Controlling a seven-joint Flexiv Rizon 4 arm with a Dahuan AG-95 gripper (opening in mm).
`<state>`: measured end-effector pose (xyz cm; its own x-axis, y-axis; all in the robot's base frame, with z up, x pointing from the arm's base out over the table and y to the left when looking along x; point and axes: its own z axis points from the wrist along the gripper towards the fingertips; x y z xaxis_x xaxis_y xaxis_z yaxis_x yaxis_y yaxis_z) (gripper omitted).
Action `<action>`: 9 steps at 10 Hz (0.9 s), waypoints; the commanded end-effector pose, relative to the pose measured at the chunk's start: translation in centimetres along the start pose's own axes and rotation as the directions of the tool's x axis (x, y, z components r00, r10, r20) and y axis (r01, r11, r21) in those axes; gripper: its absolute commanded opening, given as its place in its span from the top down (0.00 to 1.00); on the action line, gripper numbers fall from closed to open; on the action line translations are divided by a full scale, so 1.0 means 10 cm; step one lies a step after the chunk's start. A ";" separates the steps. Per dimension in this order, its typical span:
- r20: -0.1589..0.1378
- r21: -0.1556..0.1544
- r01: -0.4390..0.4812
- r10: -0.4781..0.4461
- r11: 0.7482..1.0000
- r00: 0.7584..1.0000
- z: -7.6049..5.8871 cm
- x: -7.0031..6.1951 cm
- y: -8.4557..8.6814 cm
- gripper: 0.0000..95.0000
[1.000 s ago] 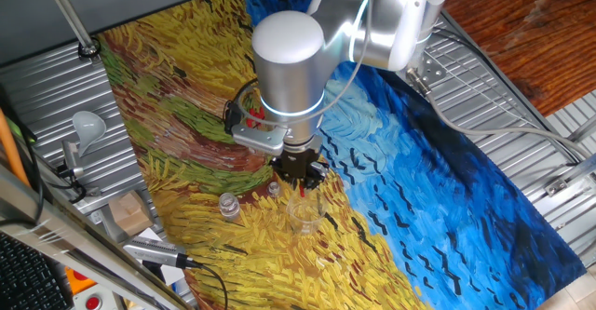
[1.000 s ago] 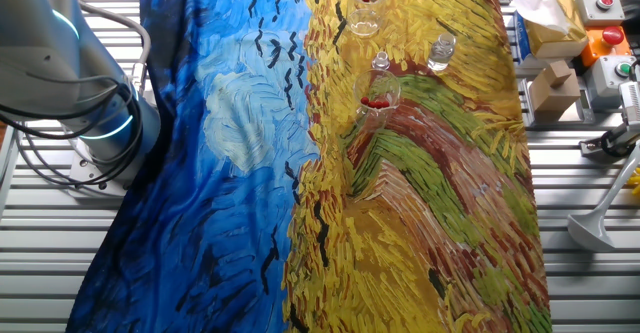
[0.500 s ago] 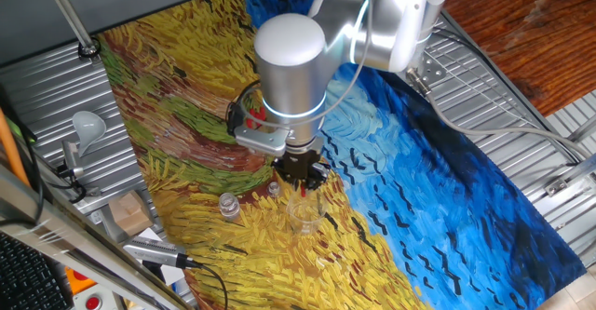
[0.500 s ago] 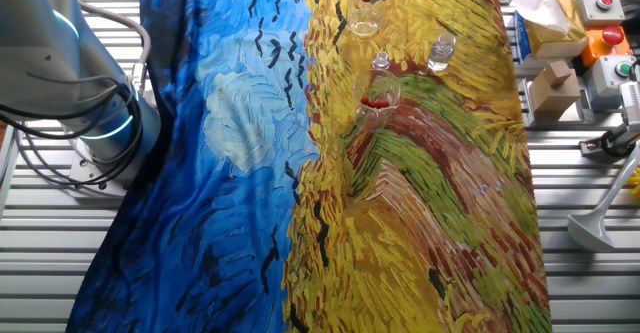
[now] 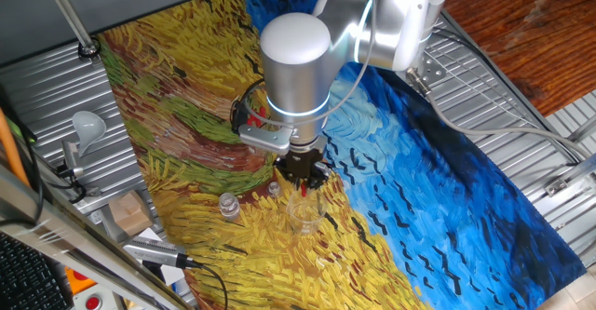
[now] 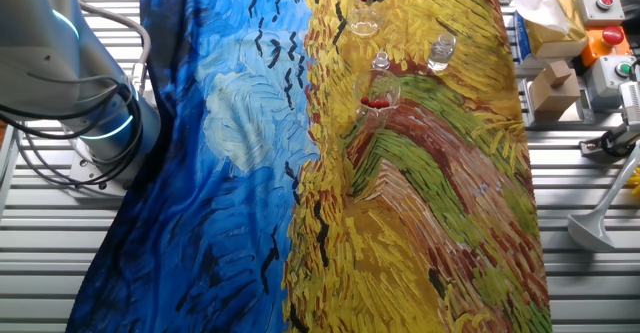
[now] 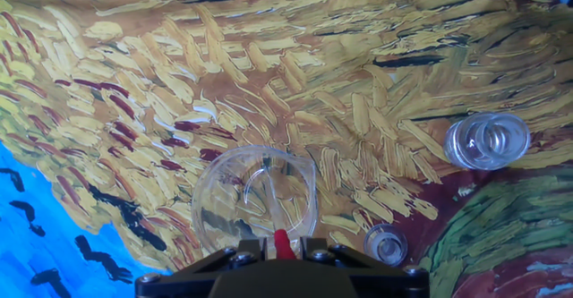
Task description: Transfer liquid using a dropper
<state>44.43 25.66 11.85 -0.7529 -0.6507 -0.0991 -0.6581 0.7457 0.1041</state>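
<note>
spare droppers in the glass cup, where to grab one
By the red bulb, straight down from above: the bulbs seem to sit at the cup mouth and the thin stems run down inside, so the wall blocks a side approach. The gripper holds its dropper by the bulb too.

The dropper [image 7: 281,242], a thin clear pipette with a small red bulb, hangs upright, pinched at the bulb, its tip inside a clear beaker [image 7: 255,200].
</note>
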 end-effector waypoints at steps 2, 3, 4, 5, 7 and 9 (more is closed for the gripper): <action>0.000 0.002 -0.003 0.003 1.000 1.000 0.01 0.00 0.00 1.00; 0.000 0.002 -0.004 0.004 1.000 1.000 0.01 0.00 0.00 1.00; 0.000 0.002 -0.004 0.004 1.000 1.000 0.01 0.00 0.00 1.00; 0.000 0.002 -0.004 0.004 1.000 1.000 0.01 0.00 0.00 1.00; -0.002 0.000 -0.004 0.004 1.000 1.000 0.00 0.00 0.00 1.00; -0.003 -0.009 -0.004 0.004 1.000 1.000 -0.04 -0.02 0.00 1.00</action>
<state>44.64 25.77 12.37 -0.7560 -0.6479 -0.0931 -0.6546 0.7472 0.1148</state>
